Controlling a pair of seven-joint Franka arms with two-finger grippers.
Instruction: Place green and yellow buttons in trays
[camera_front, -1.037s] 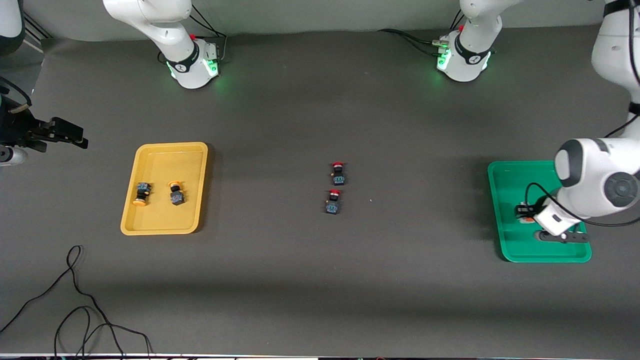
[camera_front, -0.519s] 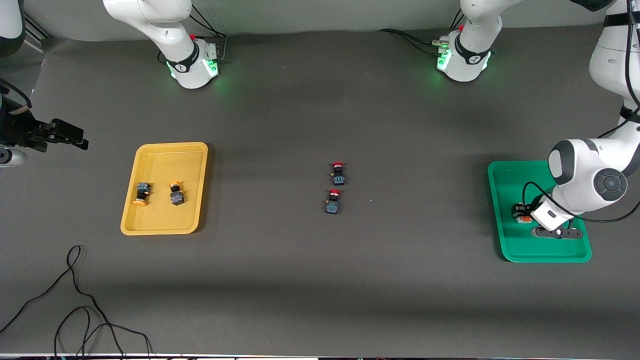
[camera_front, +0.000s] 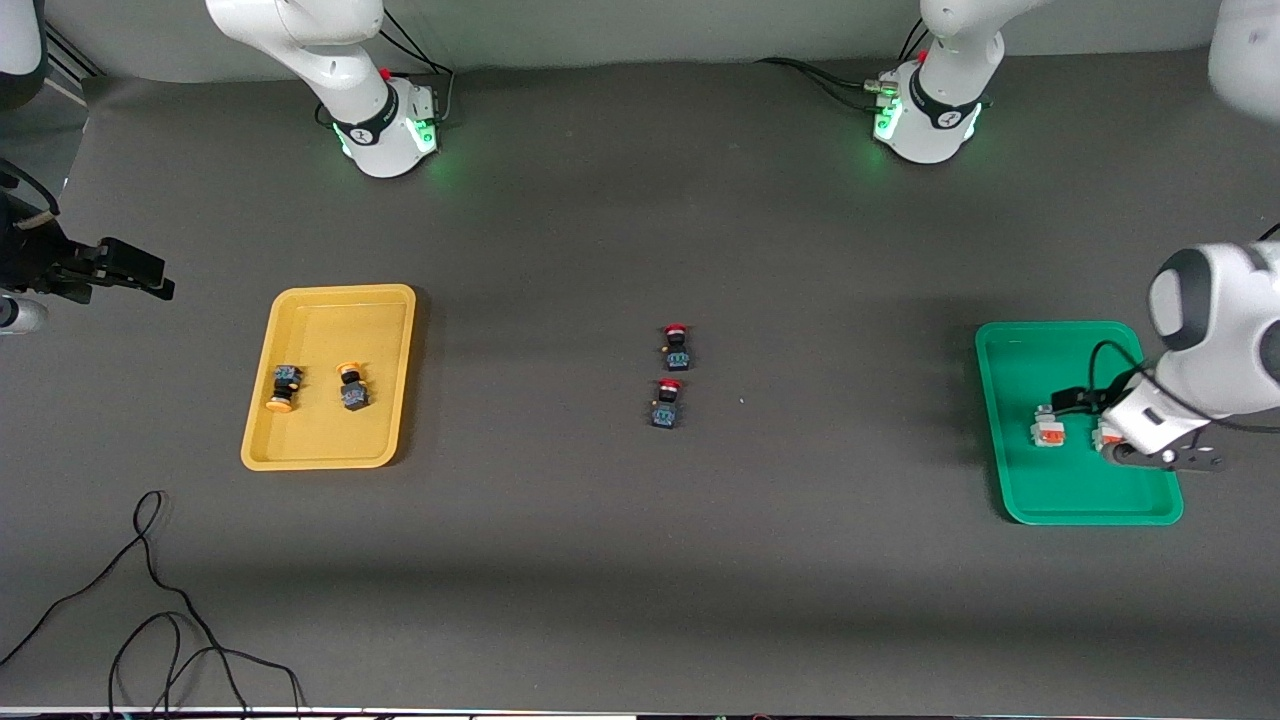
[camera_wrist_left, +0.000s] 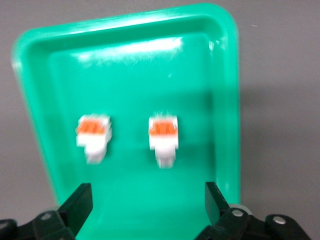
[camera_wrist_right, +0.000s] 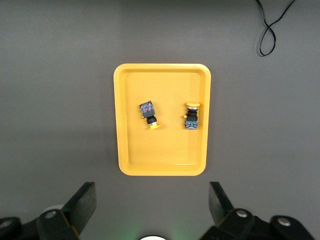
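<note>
Seemingly the sorting is done — nothing appears left but to pull back. Two white-bodied buttons (camera_wrist_left: 93, 136) lie side by side in the green tray (camera_front: 1005, 350), under the left gripper (camera_wrist_left: 145, 202), jaws apart and empty. Two yellow-capped buttons (camera_front: 281, 387) rest in the yellow tray (camera_front: 330, 300); the right gripper (camera_wrist_right: 152, 207) waits high over it, jaws apart. Two red-capped buttons (camera_front: 676, 346) sit mid-table.
</note>
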